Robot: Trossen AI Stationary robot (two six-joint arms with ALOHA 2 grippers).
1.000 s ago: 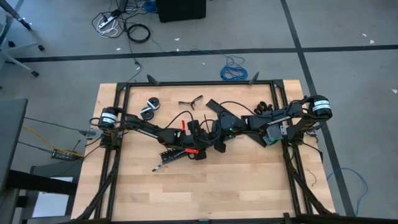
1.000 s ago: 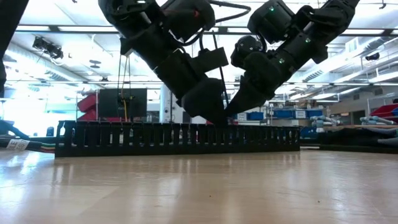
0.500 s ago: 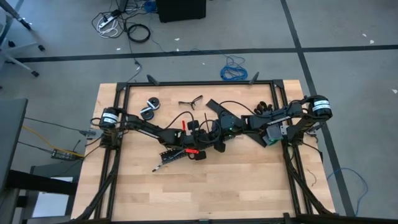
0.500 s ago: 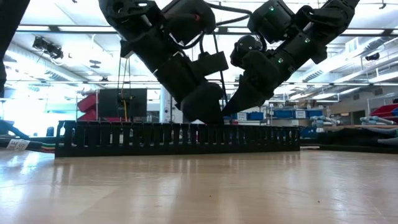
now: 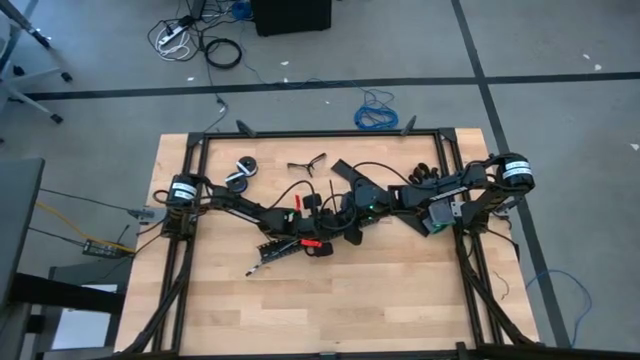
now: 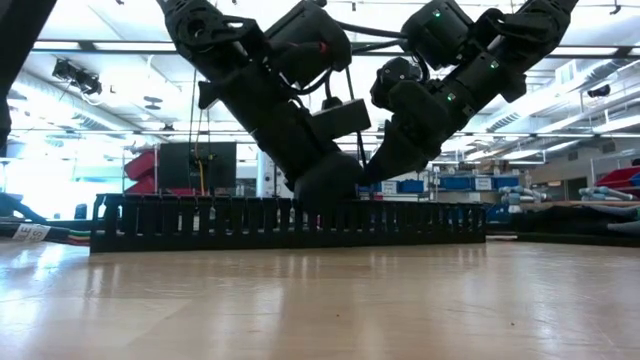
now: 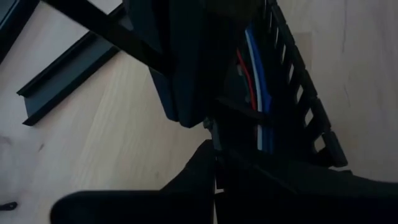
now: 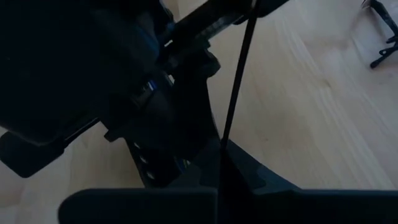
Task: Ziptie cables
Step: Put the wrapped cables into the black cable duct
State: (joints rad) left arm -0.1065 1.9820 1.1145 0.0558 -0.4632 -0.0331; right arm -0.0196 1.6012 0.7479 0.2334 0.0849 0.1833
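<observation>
On the wooden counter (image 5: 400,290), the left pincer (image 5: 330,225) and right pincer (image 5: 352,222) meet at mid-counter over a black slotted cable tray (image 6: 290,222); both are clenched. In the right wrist view a thin black ziptie (image 8: 236,81) rises from the right pincer's closed fingers. The wires (image 7: 256,93), red, white and blue, lie inside the tray beyond the left pincer.
</observation>
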